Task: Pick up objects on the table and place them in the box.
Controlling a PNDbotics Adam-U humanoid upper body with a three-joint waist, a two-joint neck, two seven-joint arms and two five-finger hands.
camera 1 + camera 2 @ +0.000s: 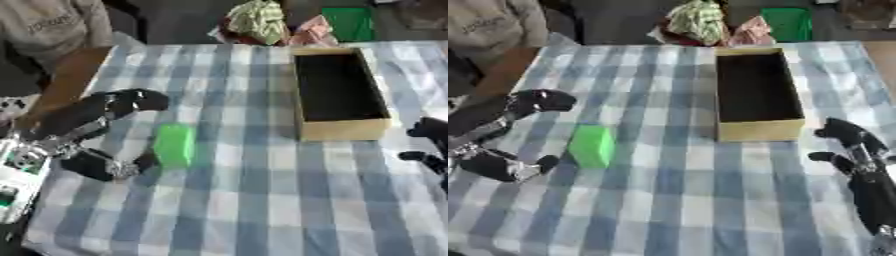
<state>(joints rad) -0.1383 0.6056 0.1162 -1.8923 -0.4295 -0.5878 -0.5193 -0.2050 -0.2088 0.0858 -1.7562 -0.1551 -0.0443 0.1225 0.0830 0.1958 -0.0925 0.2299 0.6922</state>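
A green block (174, 144) lies on the blue-and-white checked tablecloth, left of the middle. My left hand (105, 135) is spread open around its left side, fingers (140, 99) above and thumb (131, 166) below, apart from it. The tan box (343, 129) with a dark inside stands at the back right, nothing visible in it. My right hand (855, 150) rests open at the right edge, just below the box's near corner.
Crumpled coloured bags (262, 22) and a green crate (348, 22) sit beyond the table's far edge. A person stands at the far left corner. The table's left edge runs close under my left arm.
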